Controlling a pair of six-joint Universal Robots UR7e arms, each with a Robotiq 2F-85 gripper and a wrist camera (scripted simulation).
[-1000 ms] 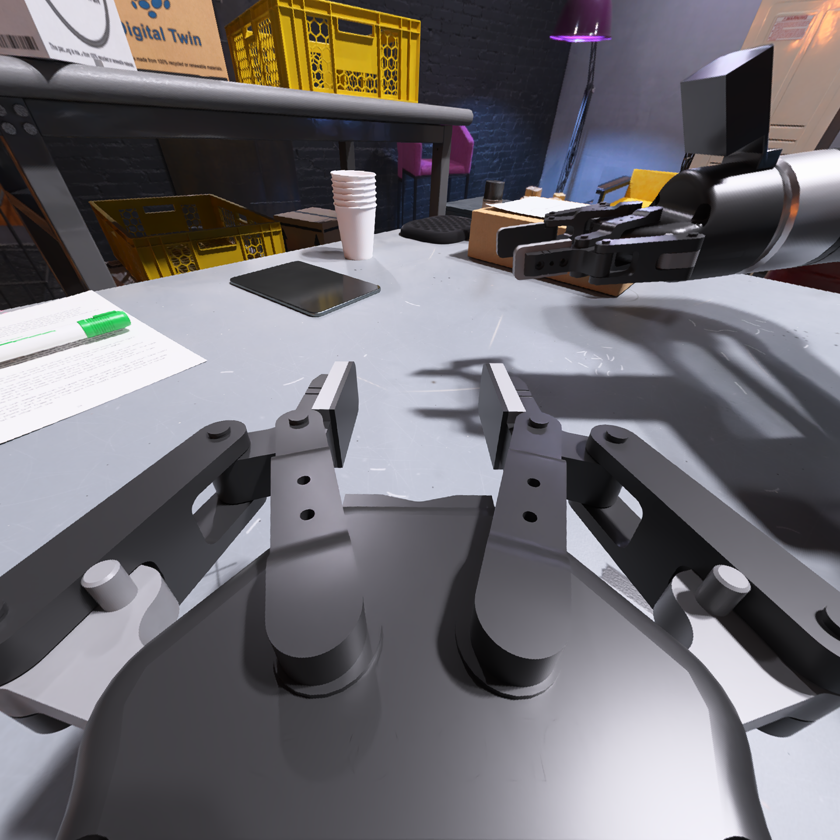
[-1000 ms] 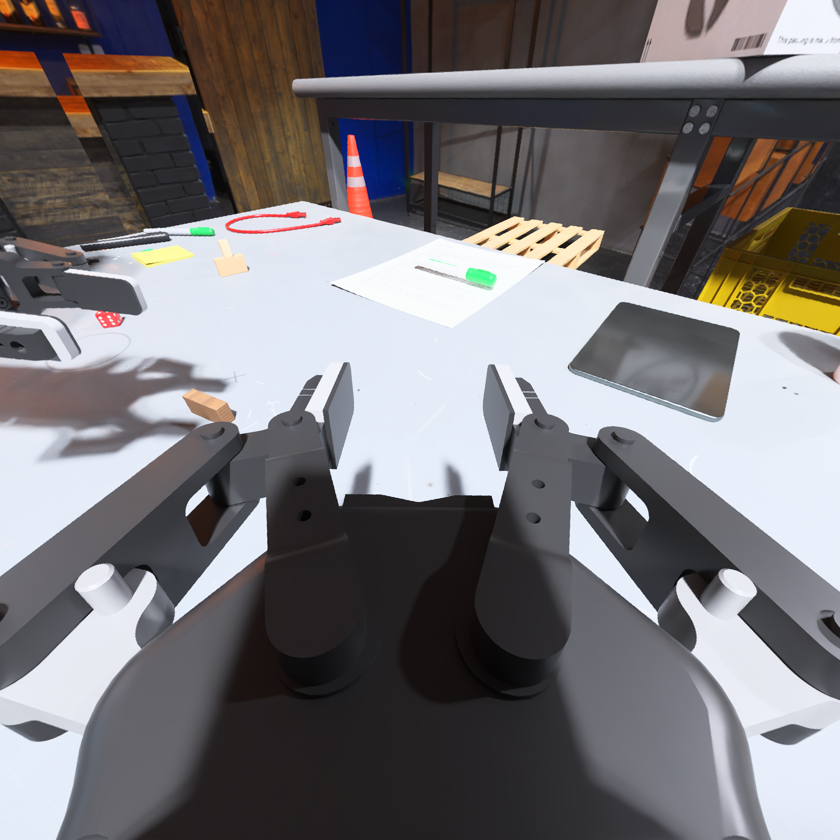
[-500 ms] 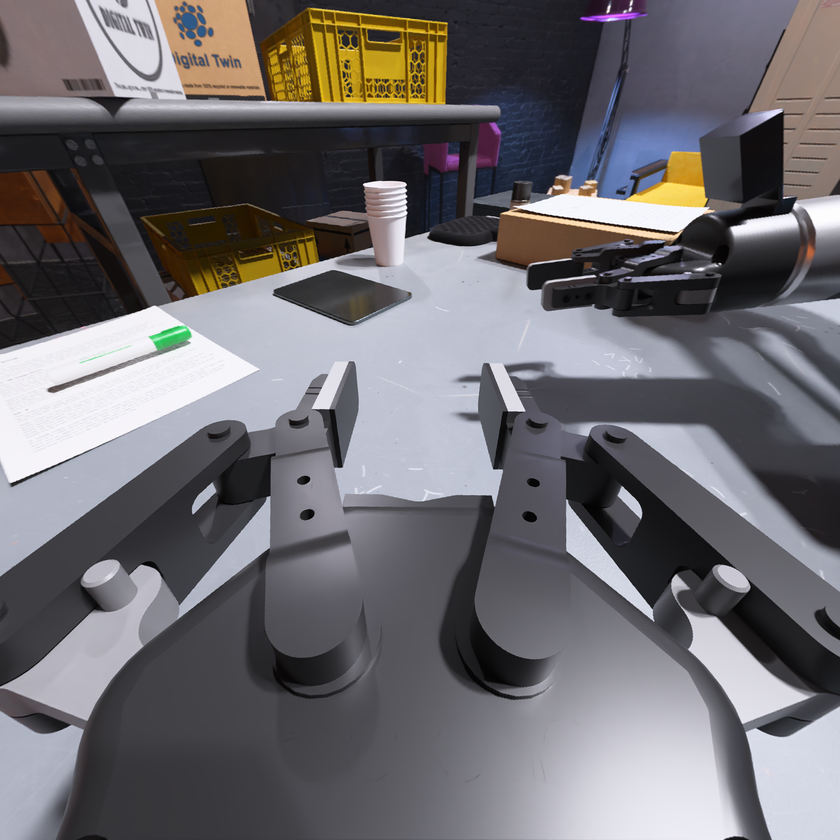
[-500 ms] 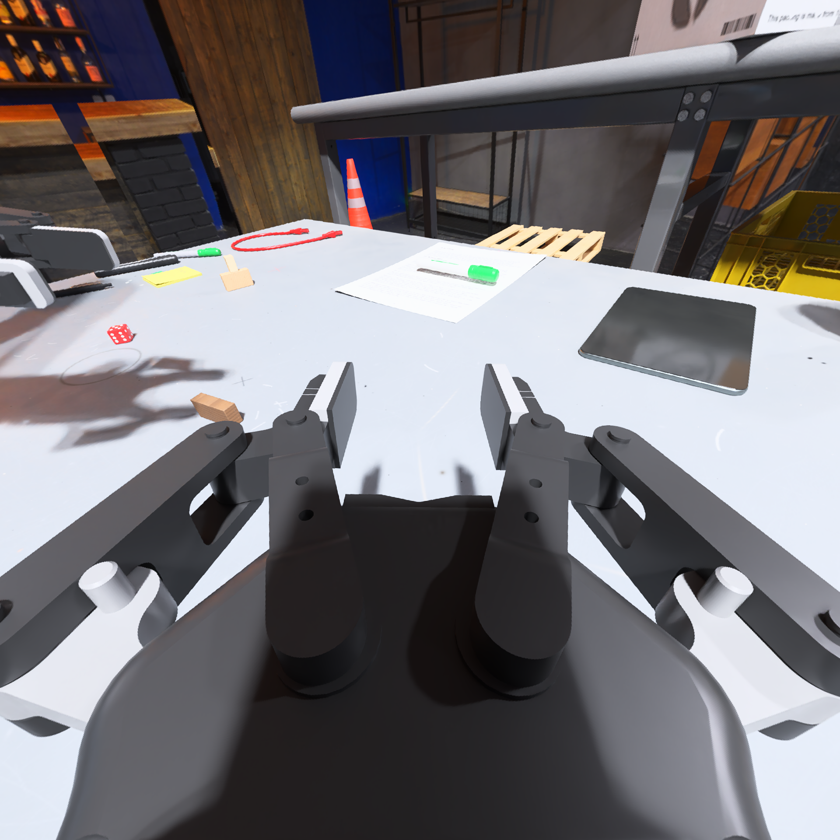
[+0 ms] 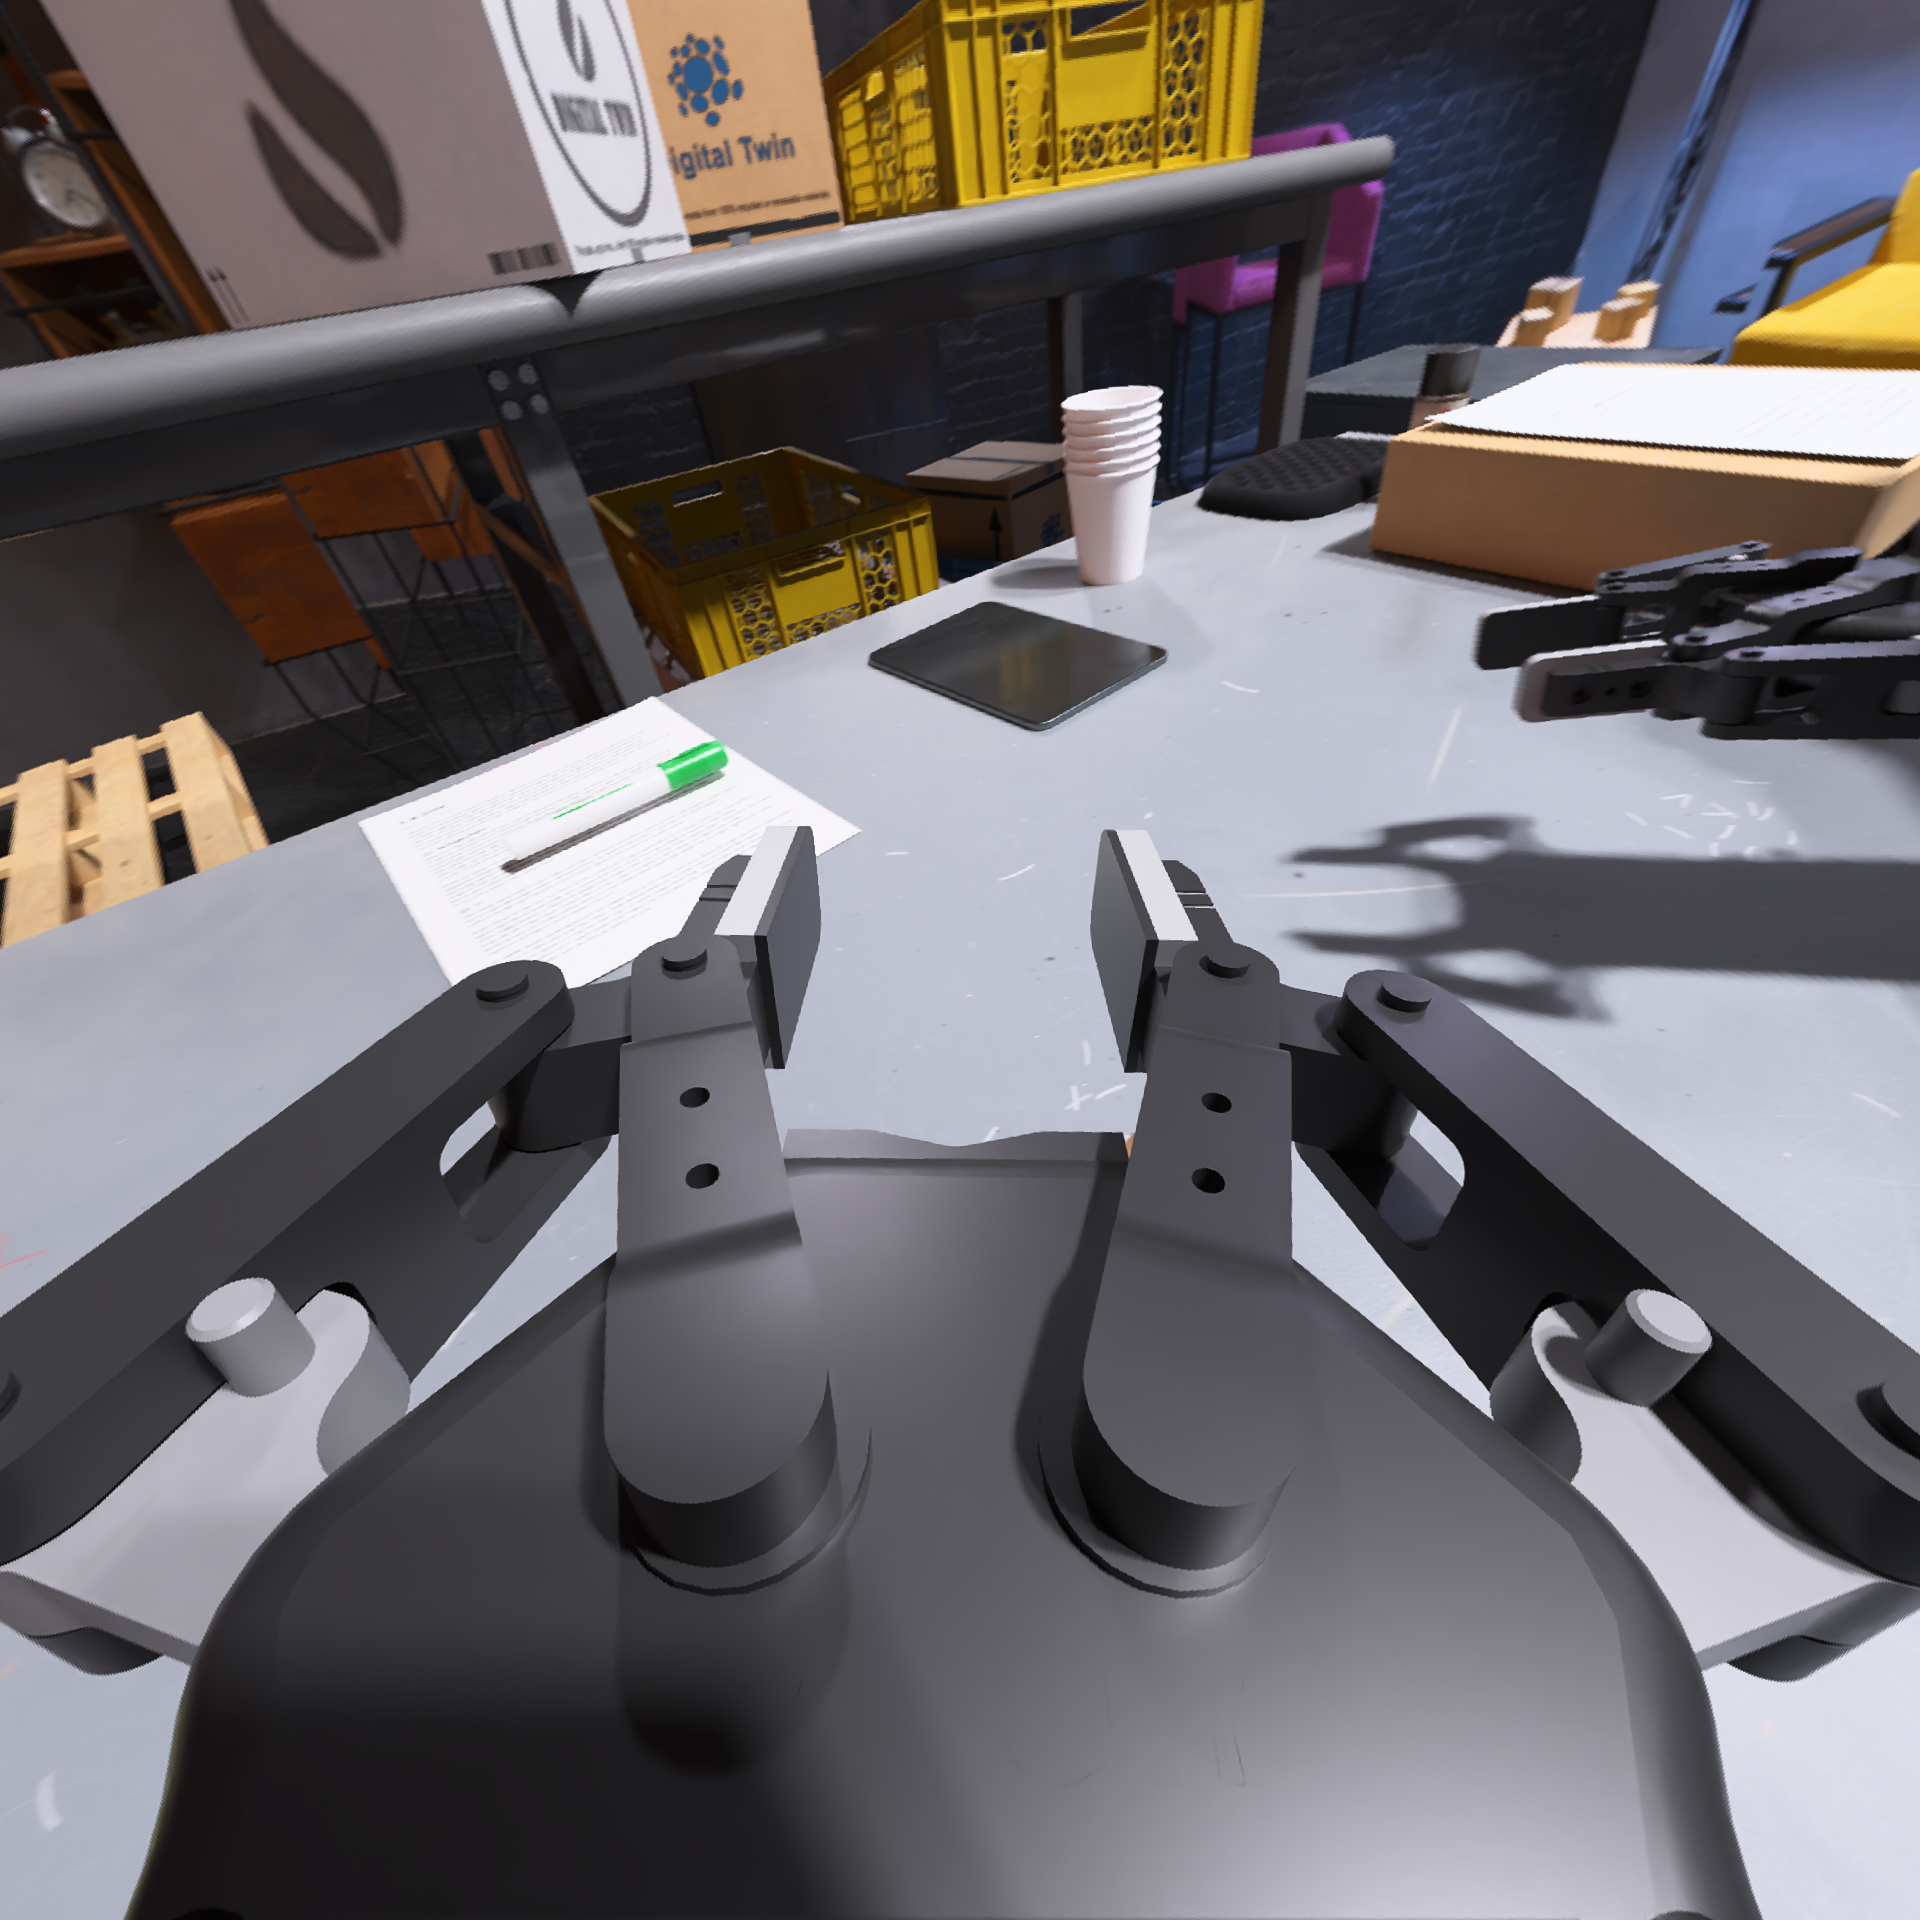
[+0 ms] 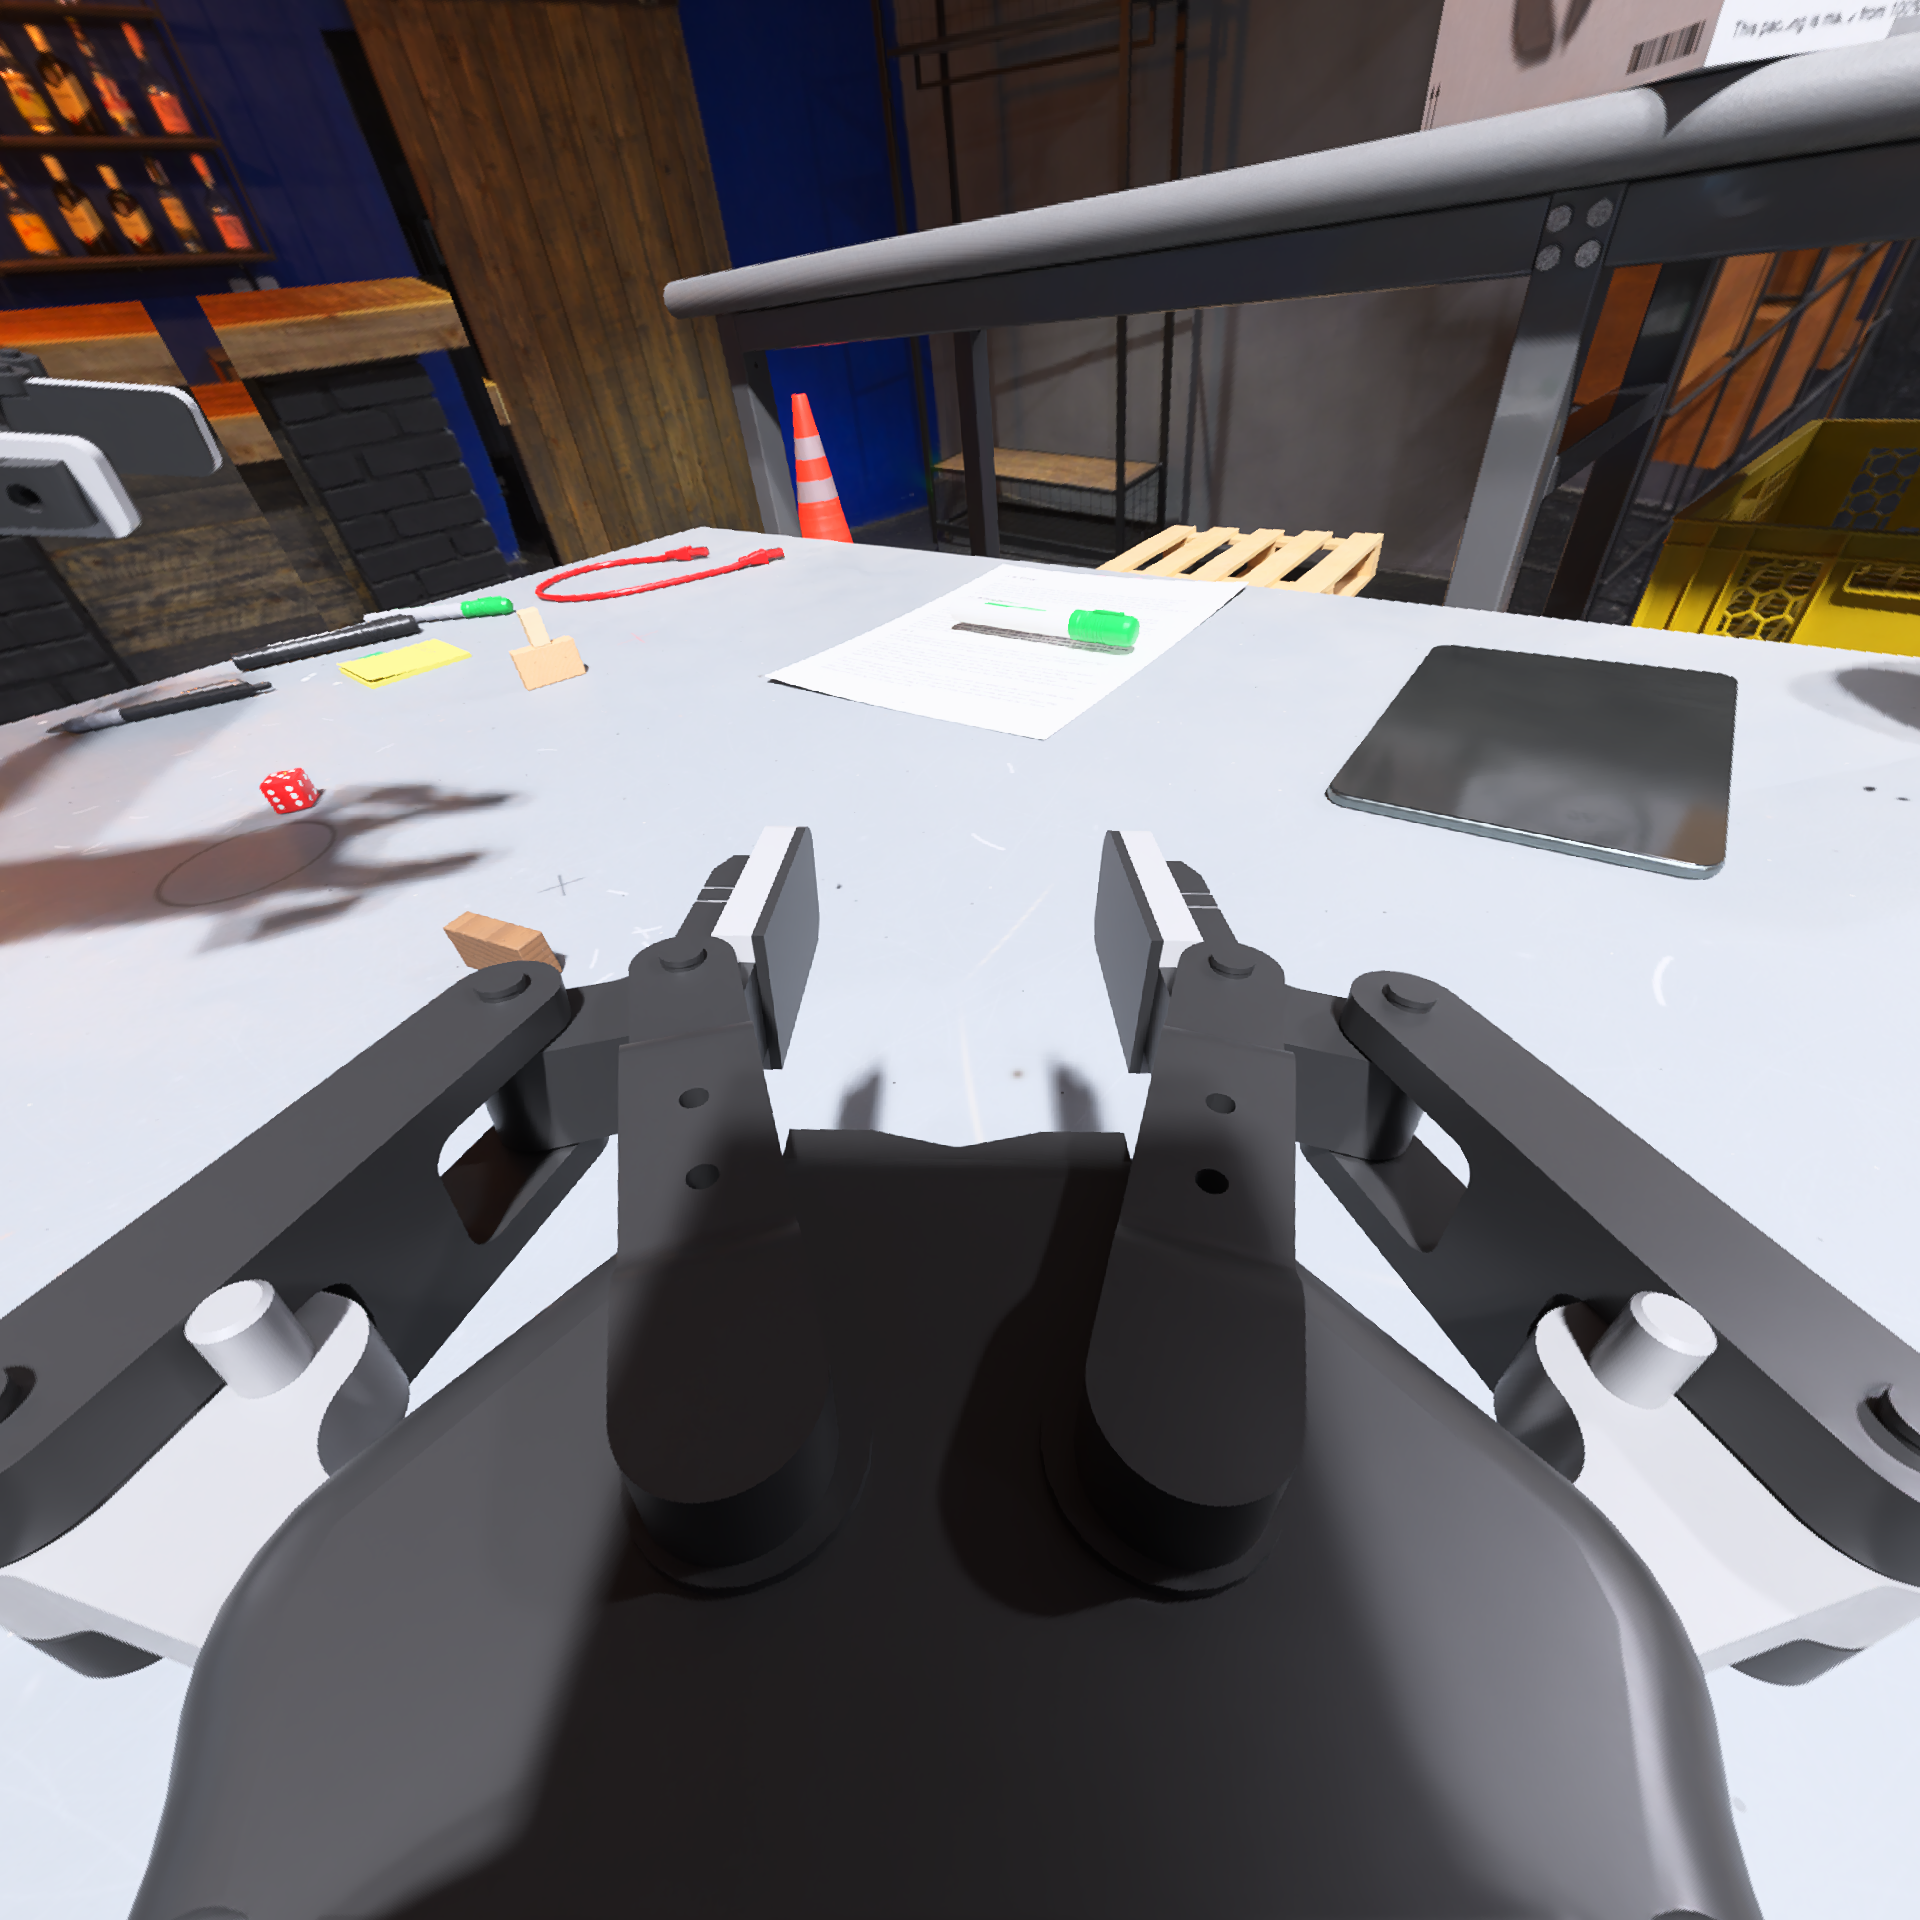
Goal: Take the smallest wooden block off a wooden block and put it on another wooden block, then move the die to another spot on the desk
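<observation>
The grey desk [image 6: 1039, 935] fills both views and carries everything. Beyond its far edge a dark metal shelf frame [image 5: 727, 312] holds a large cardboard box [image 5: 364, 135] and a yellow crate [image 5: 1039, 94].

The left gripper [image 5: 956, 925] hangs above bare desk with its fingers spread wide and nothing between them. The right gripper [image 6: 956, 925] is likewise spread wide and empty over bare desk. In the left wrist view the right gripper shows again at the right edge, lying side-on above the desk in front of a flat brown carton [image 5: 1621, 488].

A dark tablet [image 6: 1548, 758] lies flat to the far right in the right wrist view. A white sheet of paper [image 6: 997, 665] lies farther off near the middle, with a green-capped marker [image 6: 1049, 629] resting on it. A stack of white paper cups [image 5: 1112, 478] stands upright beyond the tablet in the left wrist view.

At the far left of the right wrist view a red cable [image 6: 655, 571] curls near the desk's edge, with two black pens [image 6: 322, 639] and a yellow sticky note [image 6: 405, 662] nearer.

A pale wooden block [image 6: 548, 658] sits beside the note with a thin wooden block [image 6: 532, 625] standing upright on top of it. Another wooden block [image 6: 504, 940] lies on the desk just left of the right gripper's left finger, partly hidden by the linkage. The red die [image 6: 288, 791] rests on the desk to the left, well apart from both blocks, just beyond a faint ring marked on the surface.
</observation>
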